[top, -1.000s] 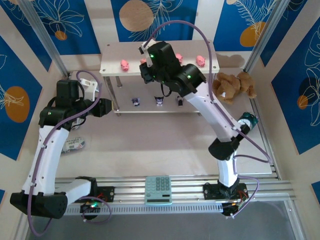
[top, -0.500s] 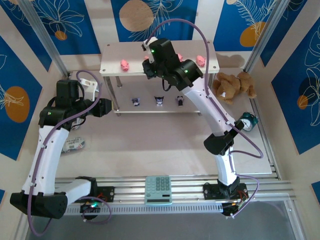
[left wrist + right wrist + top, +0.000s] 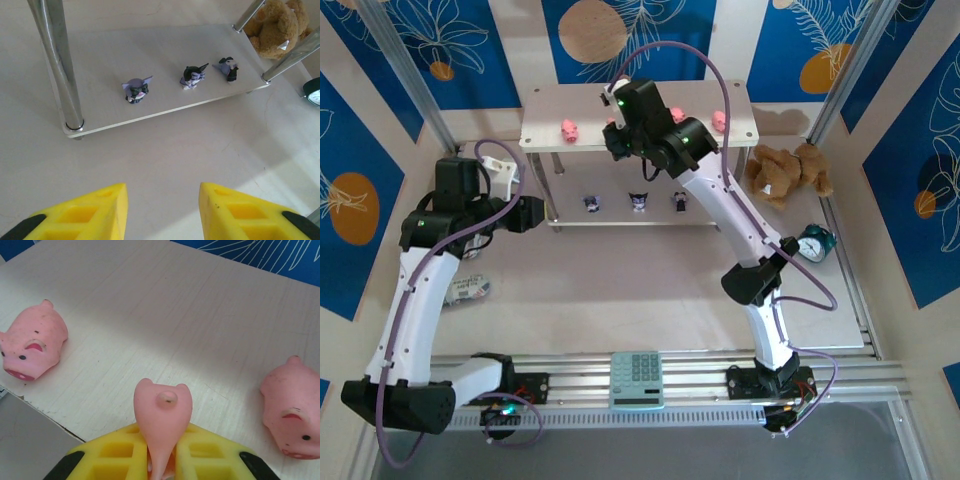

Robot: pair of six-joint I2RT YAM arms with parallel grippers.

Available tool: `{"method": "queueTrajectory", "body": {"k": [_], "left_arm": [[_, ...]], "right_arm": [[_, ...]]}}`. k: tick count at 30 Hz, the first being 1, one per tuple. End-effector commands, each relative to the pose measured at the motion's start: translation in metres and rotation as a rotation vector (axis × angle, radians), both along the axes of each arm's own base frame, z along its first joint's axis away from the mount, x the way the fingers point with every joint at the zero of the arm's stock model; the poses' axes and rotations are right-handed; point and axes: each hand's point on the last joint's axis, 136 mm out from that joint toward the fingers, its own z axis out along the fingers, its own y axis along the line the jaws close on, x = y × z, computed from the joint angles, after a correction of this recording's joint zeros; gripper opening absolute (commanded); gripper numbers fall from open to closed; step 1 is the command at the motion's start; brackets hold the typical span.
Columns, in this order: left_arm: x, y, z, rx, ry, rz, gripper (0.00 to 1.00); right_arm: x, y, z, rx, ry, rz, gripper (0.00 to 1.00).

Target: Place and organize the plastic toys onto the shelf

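The shelf [image 3: 545, 125] stands at the back, its pale top board [image 3: 175, 315] under my right gripper [image 3: 162, 436]. That gripper is shut on a pink pig toy [image 3: 162, 407], squeezed between the yellow fingers [image 3: 125, 455] just above the board's near edge. Three more pink pigs lie on the board, one to the left [image 3: 32, 345] and two to the right [image 3: 290, 415]. Three dark figures [image 3: 136, 90] [image 3: 192, 76] [image 3: 227, 68] stand in a row on the lower level [image 3: 100, 60]. My left gripper [image 3: 162, 205] hangs open over the table in front of that level.
A brown plush bear [image 3: 785, 170] lies right of the shelf, with a small clock [image 3: 812, 243] nearer along the right side. A calculator [image 3: 636, 380] rests on the front rail. A small grey object [image 3: 470, 287] lies under the left arm. A metal shelf leg [image 3: 57, 65] is close on the left.
The right arm has carried the pink pig lower and slightly right over the shelf top. Its elbow has swung left, uncovering the clock. The left arm has not moved.
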Motion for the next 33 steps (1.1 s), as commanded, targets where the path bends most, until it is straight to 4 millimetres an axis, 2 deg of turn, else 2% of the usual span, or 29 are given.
{"method": "queueTrajectory", "body": {"k": [1,13,22,33], "left_arm": [[0.0,0.002,0.009,0.008,-0.025,-0.015,0.42],[0.002,0.004,0.003,0.025,-0.014,-0.013,0.43],[0.004,0.005,0.0,0.032,-0.009,-0.012,0.43],[0.004,0.005,-0.001,0.036,-0.009,-0.01,0.43]], "right_arm": [[0.003,0.002,0.005,0.006,-0.015,0.015,0.21],[0.013,0.003,-0.001,0.011,-0.014,0.002,0.36],[0.02,0.007,-0.004,0.023,-0.019,0.004,0.41],[0.017,0.01,0.004,0.061,-0.019,0.021,0.53]]}}
